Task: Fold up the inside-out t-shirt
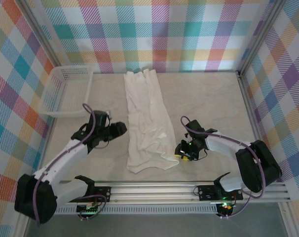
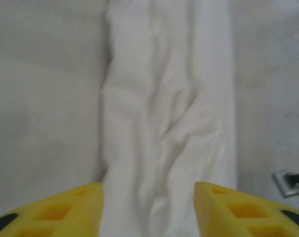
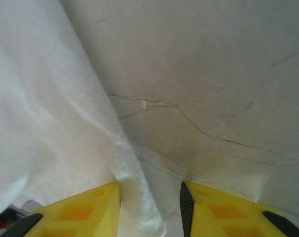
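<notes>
Our left gripper (image 1: 121,129) and right gripper (image 1: 179,150), fingers spread, flank the white t-shirt (image 1: 145,116) lying folded lengthwise on the table (image 1: 211,98).

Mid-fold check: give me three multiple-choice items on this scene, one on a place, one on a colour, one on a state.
1. Where is the white plastic mesh basket? A far right B far left C between the arms
2. Colour of the fingers on the left gripper? A yellow B red C blue
3. How does the white cloth t-shirt lie? A balled up B spread wide C long narrow strip
Answers: 1B, it sits far left in the top view; 2A, the wrist view shows yellow; 3C, it runs lengthwise in one band.
</notes>
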